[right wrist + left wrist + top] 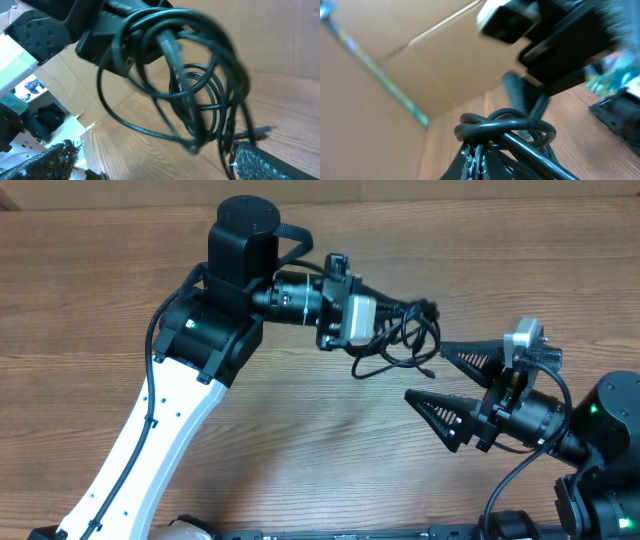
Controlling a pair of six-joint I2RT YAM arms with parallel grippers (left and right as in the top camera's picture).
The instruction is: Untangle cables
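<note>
The cables (408, 335) are a knot of thin black cords hanging above the table from my left gripper (388, 317), which is shut on them. In the left wrist view the jaws (473, 152) pinch cords just under a looped knot of cables (505, 125). My right gripper (426, 372) stands open just right of the bundle, one finger on each side of its lower loops. Seen from the right wrist, the cables (192, 75) hang in loose loops ahead of the right gripper (155, 165). One cord passes close by the right finger (270, 162); nothing is gripped.
The wooden table (300, 410) lies beneath both arms. The left arm's white link (160, 440) crosses the lower left. The right arm's base (610, 440) sits at the lower right. Cardboard walls (420, 60) rise behind the table.
</note>
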